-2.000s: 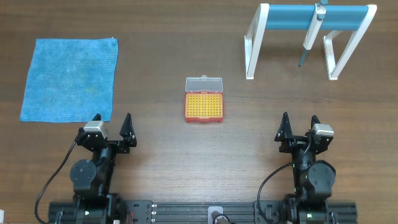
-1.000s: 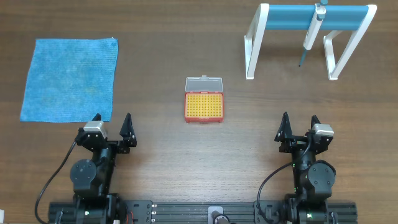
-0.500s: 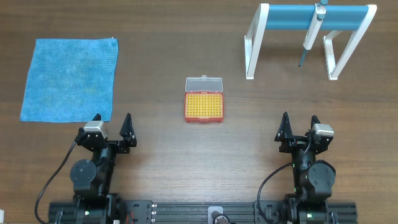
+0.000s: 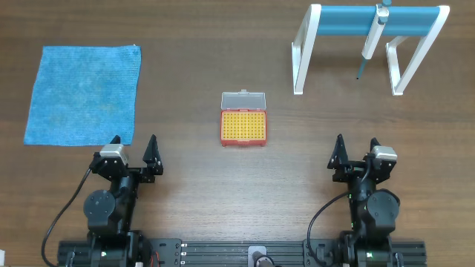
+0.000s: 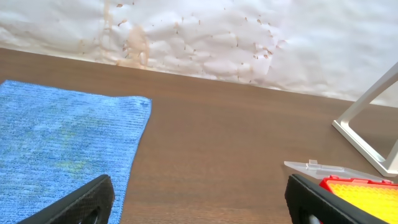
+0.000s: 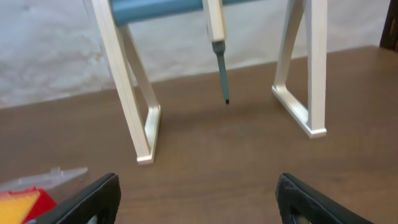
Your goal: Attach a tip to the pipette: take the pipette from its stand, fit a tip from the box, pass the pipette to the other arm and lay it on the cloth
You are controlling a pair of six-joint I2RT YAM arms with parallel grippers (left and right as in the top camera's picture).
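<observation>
- The pipette (image 4: 369, 46) is hung on its stand (image 4: 341, 21), beyond and right of the tip box (image 4: 243, 126).
- The left gripper (image 4: 133, 139) and right gripper (image 4: 356, 139) are spread wide and empty, on the box's near side.
- Nothing is judged begun; next, the pipette must be grasped, likely by the right gripper.

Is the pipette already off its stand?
No, the pipette hangs from the blue bar of the stand, its point down toward the table.

Folded back low, side by side — left gripper (image 4: 133, 141) and right gripper (image 4: 357, 141) both spread wide, holding nothing.
</observation>
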